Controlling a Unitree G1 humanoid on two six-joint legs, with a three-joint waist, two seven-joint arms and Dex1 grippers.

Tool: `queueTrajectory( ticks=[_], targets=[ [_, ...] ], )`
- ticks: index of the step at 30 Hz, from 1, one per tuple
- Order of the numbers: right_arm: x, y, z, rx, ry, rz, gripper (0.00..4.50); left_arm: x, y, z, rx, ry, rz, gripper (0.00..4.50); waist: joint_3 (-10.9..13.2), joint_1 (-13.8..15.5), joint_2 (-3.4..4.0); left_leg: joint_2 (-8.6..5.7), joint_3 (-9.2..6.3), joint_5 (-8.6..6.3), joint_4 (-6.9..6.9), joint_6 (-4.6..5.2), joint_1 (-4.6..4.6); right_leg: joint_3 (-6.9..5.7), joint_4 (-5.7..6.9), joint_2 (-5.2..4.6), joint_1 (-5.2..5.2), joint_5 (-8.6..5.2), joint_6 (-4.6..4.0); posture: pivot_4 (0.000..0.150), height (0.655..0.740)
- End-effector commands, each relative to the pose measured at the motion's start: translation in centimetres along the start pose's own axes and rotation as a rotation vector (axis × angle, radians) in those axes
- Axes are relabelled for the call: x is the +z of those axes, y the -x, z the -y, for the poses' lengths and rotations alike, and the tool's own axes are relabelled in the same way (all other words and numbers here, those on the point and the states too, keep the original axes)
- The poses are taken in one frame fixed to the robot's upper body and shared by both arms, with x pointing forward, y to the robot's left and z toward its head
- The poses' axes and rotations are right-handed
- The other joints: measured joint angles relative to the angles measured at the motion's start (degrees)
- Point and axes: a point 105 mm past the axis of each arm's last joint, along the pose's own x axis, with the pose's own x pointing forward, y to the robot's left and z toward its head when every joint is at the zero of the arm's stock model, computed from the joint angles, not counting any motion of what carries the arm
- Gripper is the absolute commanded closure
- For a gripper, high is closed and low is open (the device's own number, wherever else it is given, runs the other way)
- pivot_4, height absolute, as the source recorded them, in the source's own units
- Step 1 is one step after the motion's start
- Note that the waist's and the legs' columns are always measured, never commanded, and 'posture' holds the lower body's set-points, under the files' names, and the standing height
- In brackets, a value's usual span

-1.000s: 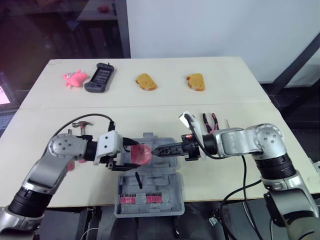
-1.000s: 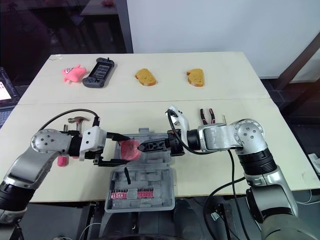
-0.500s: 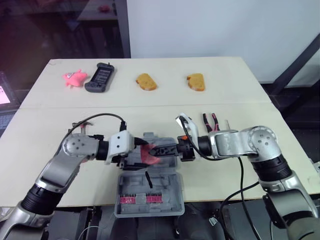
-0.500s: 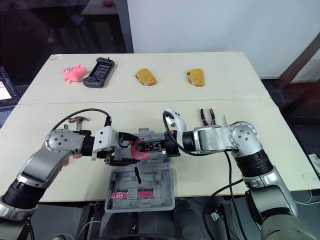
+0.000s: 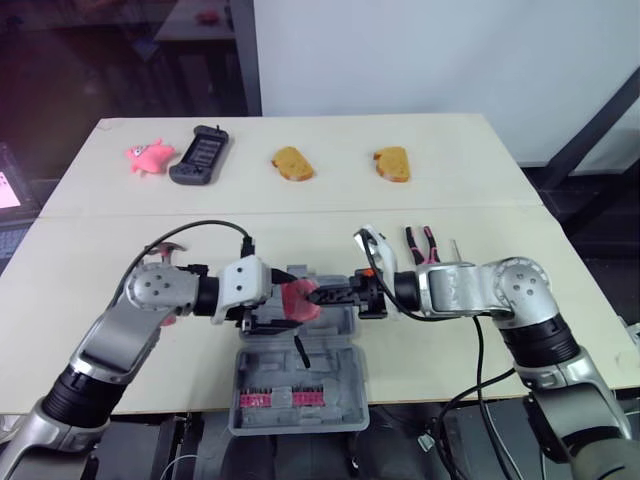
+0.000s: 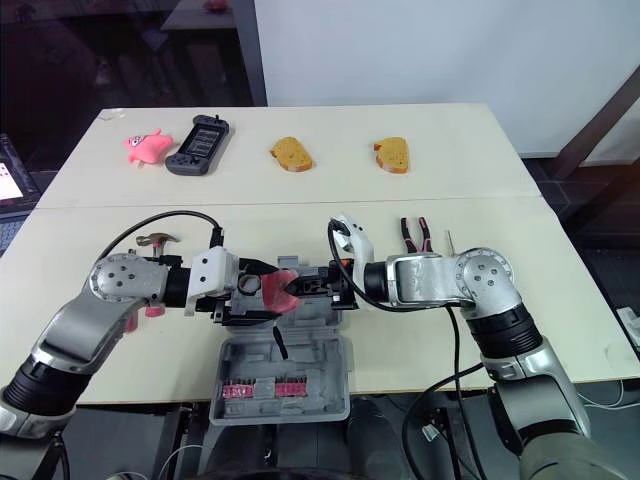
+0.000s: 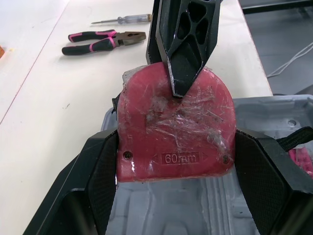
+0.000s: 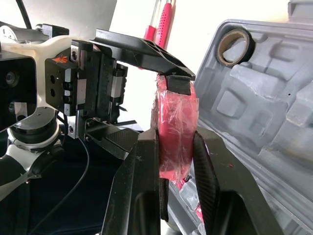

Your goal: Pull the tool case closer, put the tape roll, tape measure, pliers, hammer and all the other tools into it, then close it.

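Note:
The red tape measure [image 5: 298, 300] hangs just above the open grey tool case [image 5: 300, 385]. My left gripper [image 7: 176, 164] is shut on its two wide ends. My right gripper [image 8: 173, 147] is shut on its flat faces from the opposite side. A tape roll [image 8: 235, 46] lies in a pocket of the case. The pink-handled pliers [image 5: 425, 243] and a screwdriver [image 7: 120, 19] lie on the table behind my right arm. The hammer [image 5: 166, 250] is partly hidden behind my left arm.
Along the far side of the table lie a pink toy [image 5: 148, 155], a dark handheld game console [image 5: 200, 155] and two bread slices [image 5: 291, 163] [image 5: 391, 163]. The case's lower half, with red bits, hangs over the table's near edge.
My right gripper has moved in and shut on the tape measure, which my left gripper still holds. Both arms have drawn closer together over the case.

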Motion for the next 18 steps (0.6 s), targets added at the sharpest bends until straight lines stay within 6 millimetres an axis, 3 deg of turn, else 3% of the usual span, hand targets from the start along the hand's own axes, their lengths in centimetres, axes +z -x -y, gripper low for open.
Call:
queueTrajectory(
  ticks=[1,3,4,11,14,18],
  targets=[
    [0.3,0.2,-2.1,0.097,0.044,0.02,4.06,0.7,-0.1,0.2,-0.02,-0.012,0.044,1.04,0.0,0.01,0.0,0.0,0.0,0.0,0.0,0.0,0.0,0.0,0.0,0.0,0.0,0.0,0.0,0.15,0.74],
    [0.6,0.7,-1.8,0.093,0.031,0.039,4.06,0.6,0.4,-0.1,-0.003,0.013,0.076,0.11,0.0,-0.01,0.0,0.0,0.0,0.0,-0.01,0.0,0.0,0.0,0.0,0.0,0.0,0.0,0.0,0.15,0.74],
    [0.8,1.0,-1.5,0.088,0.021,0.05,4.06,0.5,0.8,-0.3,0.001,0.025,0.088,0.02,0.0,0.02,0.0,0.0,0.0,0.0,0.0,0.0,0.0,0.0,0.0,0.0,0.0,0.0,0.0,0.15,0.74],
    [0.8,5.7,1.3,0.031,-0.03,0.06,4.06,-1.1,5.6,0.1,0.087,0.185,0.206,0.02,0.01,0.04,0.01,0.01,0.02,-0.02,-0.02,0.03,0.0,0.0,-0.04,-0.02,-0.01,-0.01,-0.01,0.15,0.74],
    [-0.8,8.9,3.2,-0.039,-0.094,0.002,4.06,-2.6,7.6,2.1,0.113,0.168,0.231,0.02,0.01,0.09,0.02,0.01,0.07,-0.04,-0.03,0.07,0.0,0.01,-0.09,-0.04,0.0,-0.03,-0.01,0.15,0.74],
    [-3.2,10.5,5.0,-0.121,-0.184,-0.065,4.06,-2.6,8.0,3.9,0.037,0.206,0.22,0.02,0.01,0.17,0.02,0.02,0.08,-0.14,-0.02,0.24,0.0,0.02,-0.22,-0.03,0.02,-0.04,-0.03,0.15,0.74]
  ],
)
